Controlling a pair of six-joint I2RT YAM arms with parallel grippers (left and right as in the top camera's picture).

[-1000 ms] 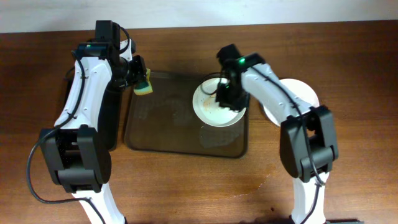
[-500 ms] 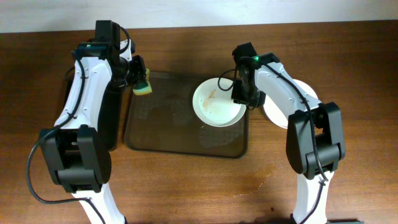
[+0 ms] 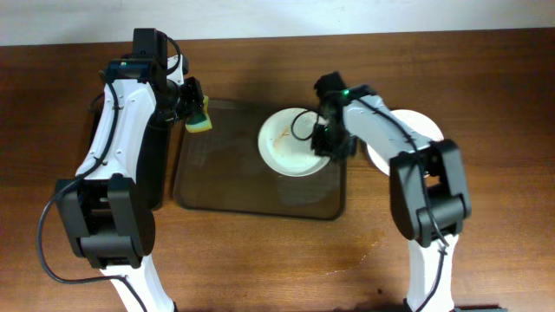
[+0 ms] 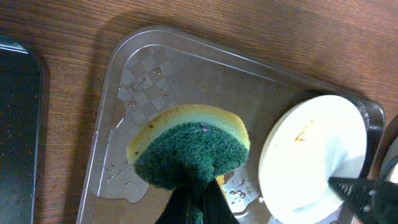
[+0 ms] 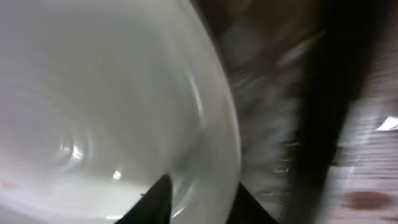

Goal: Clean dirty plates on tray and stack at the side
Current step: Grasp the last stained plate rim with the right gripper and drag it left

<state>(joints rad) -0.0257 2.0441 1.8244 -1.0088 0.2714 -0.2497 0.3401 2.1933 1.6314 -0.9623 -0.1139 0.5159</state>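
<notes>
Right gripper (image 3: 329, 143) is part open at the right edge of the dirty plate (image 3: 286, 143), just right of the middle of the overhead frame. In the right wrist view, which is heavily blurred, the gripper (image 5: 202, 200) shows as two dark fingertips at the bottom edge with the plate's (image 5: 93, 93) white rim running between them. The plate lies over the upper right part of the tray (image 3: 251, 195), its rim reaching the tray's far edge; whether it rests flat or is lifted off the tray floor I cannot tell. A thin brown streak marks its upper left portion.

Left gripper (image 3: 196, 111) sits in the upper left of the overhead frame, closed on a sponge (image 3: 200, 122) held over the tray's upper left corner. In the left wrist view the gripper (image 4: 196, 199) pinches the sponge (image 4: 186, 146) from the bottom centre of the frame; the sponge is yellow with a dark green scouring face and bulges into a fan shape. Beneath it the tray (image 4: 180, 74) shows a checkered floor with scattered water drops, and the plate (image 4: 311, 155) fills the lower right.

A second plate (image 3: 427, 130) lies on the table (image 3: 260, 260) right of the tray, partly covered by the right arm. A black tray (image 3: 156, 169) lies along the brown tray's left side, under the left arm, and shows at the left edge of the left wrist view (image 4: 15, 124).
</notes>
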